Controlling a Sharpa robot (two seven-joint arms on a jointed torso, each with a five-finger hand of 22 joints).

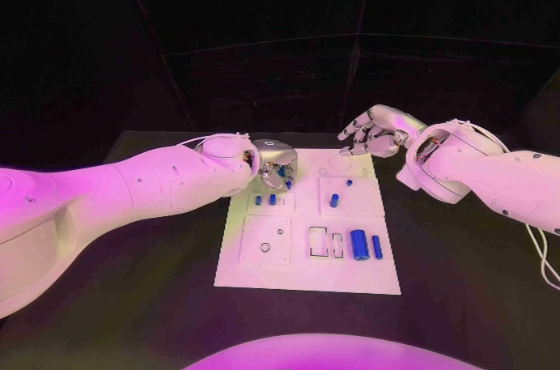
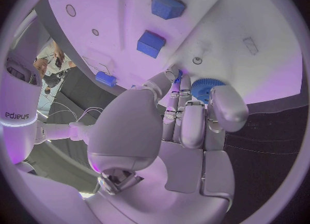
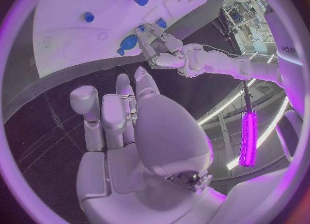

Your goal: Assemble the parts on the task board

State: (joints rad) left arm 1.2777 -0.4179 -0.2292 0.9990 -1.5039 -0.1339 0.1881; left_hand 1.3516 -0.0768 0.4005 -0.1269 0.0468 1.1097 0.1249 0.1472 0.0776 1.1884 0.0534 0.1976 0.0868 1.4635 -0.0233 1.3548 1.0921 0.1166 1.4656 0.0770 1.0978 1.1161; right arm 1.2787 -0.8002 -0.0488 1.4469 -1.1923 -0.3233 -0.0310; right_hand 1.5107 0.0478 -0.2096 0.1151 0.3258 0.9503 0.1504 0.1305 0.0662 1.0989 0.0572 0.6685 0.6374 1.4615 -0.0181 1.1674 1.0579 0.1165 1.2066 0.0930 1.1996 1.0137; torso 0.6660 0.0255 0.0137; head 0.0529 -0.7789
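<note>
At the board's (image 1: 306, 265) far edge, the left hand (image 1: 275, 164) pinches a small blue gear (image 2: 208, 88) by its rim; it looks light, rigid and slippery. The right hand (image 1: 375, 133) hovers, fingers apart.

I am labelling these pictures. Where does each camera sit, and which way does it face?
Head view: on the robot's head, looking down at the board; both arms show, left hand, right hand.
Left wrist view: behind the left hand, facing the board; its fingers are at a blue gear.
Right wrist view: behind the right hand, facing the board.
Shared: the right wrist view also shows the left hand and gear.
</note>
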